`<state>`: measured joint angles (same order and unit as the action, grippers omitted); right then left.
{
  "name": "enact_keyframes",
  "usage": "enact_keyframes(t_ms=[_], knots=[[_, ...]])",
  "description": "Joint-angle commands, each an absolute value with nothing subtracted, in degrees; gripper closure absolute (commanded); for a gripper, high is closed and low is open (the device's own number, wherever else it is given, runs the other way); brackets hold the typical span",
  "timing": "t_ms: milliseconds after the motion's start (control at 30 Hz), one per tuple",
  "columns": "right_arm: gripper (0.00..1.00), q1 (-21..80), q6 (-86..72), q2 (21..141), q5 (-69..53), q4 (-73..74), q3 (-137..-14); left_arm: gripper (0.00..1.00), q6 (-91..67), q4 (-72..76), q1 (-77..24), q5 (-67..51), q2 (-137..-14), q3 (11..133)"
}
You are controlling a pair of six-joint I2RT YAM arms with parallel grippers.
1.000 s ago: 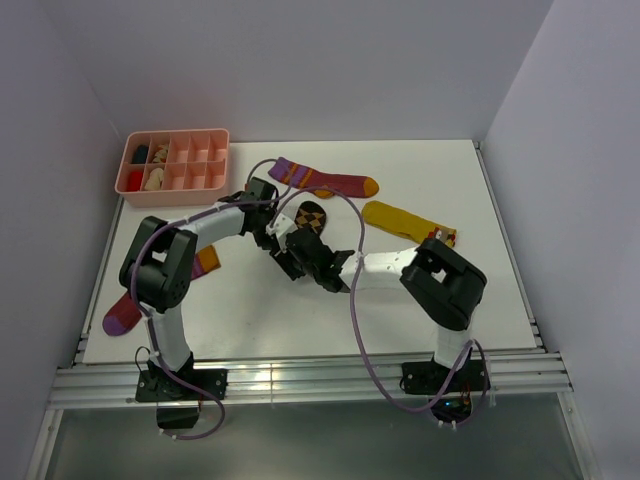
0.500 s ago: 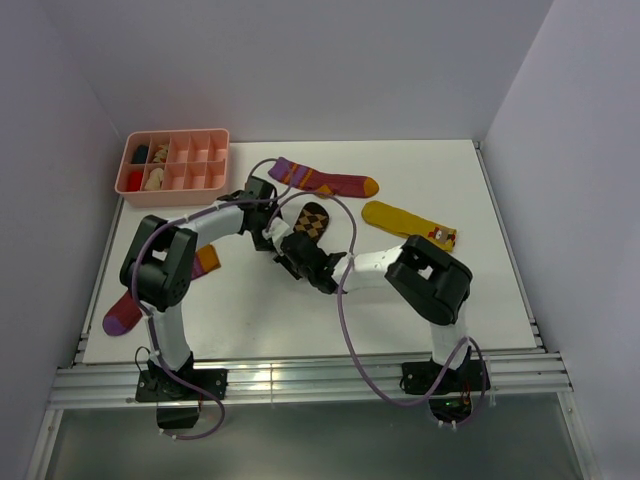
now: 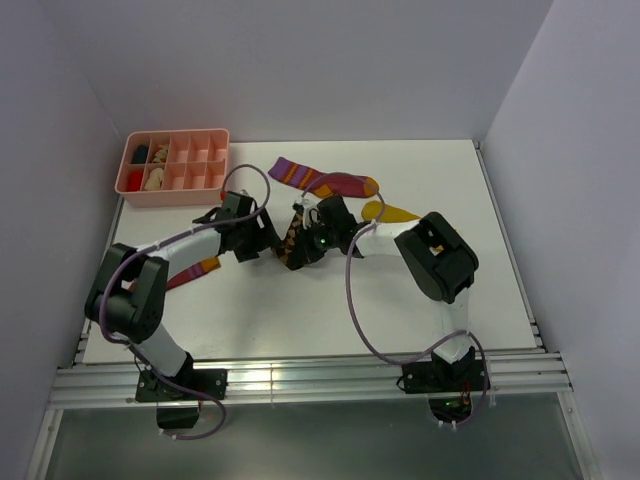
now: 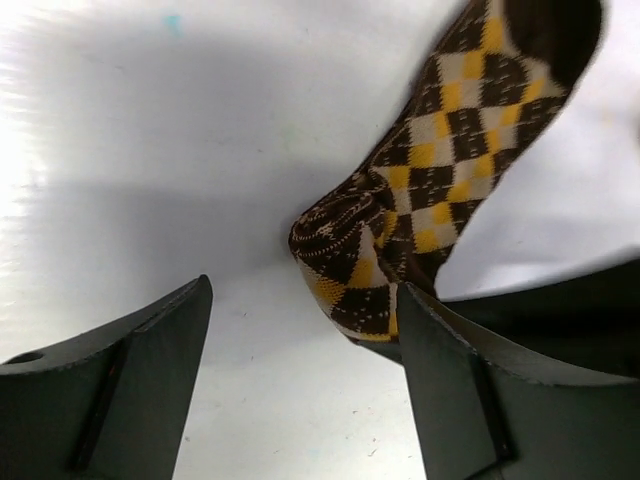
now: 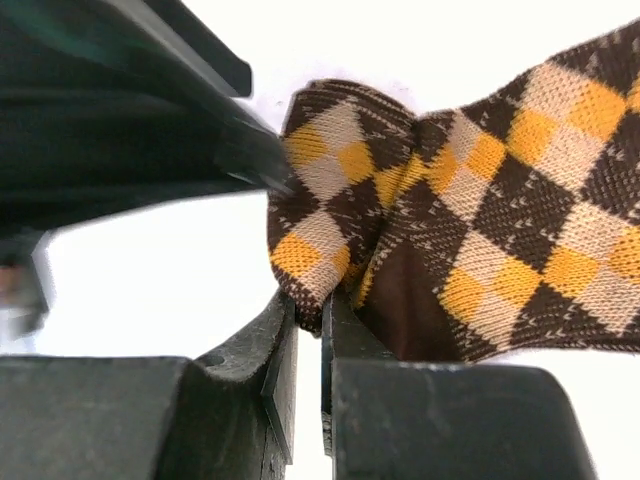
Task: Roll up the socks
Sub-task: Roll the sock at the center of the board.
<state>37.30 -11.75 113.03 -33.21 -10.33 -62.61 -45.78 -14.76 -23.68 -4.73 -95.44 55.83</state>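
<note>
right claw [image 5: 308, 330] is pinched shut on the bunched edge of the check sock [image 5: 470, 200], left claw [image 4: 303, 290] gaping w/ that fold right at its tips, on a white table [image 3: 300, 310] w/ pale walls [image 3: 300, 70]. Top cam can't make out the grip, + the mustard sock [image 3: 395, 211] past the right claw is half covered; wrist cams show the pinch plainly.

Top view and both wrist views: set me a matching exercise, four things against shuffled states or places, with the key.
1. left gripper
2. right gripper
3. pink tray
4. far maroon sock

A. lies flat beyond both grippers
B. jaws pinch the diamond-check sock
C. far left corner of the table
D. jaws wide apart

Pairs: 1-D, 2-B, 3-C, 4-A
</note>
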Motion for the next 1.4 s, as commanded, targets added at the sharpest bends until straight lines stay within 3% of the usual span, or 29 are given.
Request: enact_keyframes(t_ms=[0,233,833,933,1067,1167,1200,1367], knots=[[1.0,35.34,-20.89,118.46,-49.99,-9.66,-63.98,0.22,-49.92,-6.69,-22.85,-5.09,-89.83,51.69],[1.0,32.17,-31.54,123.39,-58.88,-17.66,-63.2,0.25,-51.85,-3.88,-22.94,-7.91,-91.58,48.52],[1.0,30.32,-33.57,125.68,-54.14,-12.04,-66.18,0.34,-55.63,-3.78,-22.94,-8.61,-93.24,45.0],[1.0,30.24,-32.79,125.16,-53.35,-11.17,-66.27,0.44,-55.81,-4.65,-22.94,-8.18,-94.92,45.44],[0.95,30.32,-29.99,121.92,-50.02,-8.53,-66.36,0.77,-55.46,-6.94,-22.94,-7.56,-96.85,46.05],[0.81,30.58,-26.29,117.7,-45.28,-5.81,-66.27,0.95,-54.24,-9.4,-22.94,-7.29,-98.7,47.63],[0.73,30.93,-25.06,116.21,-43.44,-5.1,-66.18,0.98,-53.79,-10.45,-22.94,-6.86,-99.75,48.25],[0.58,34.27,-14.17,104.36,-27.04,-2.64,-63.03,1.0,-47.74,-17.47,-22.94,-5.8,-103.97,54.92]])
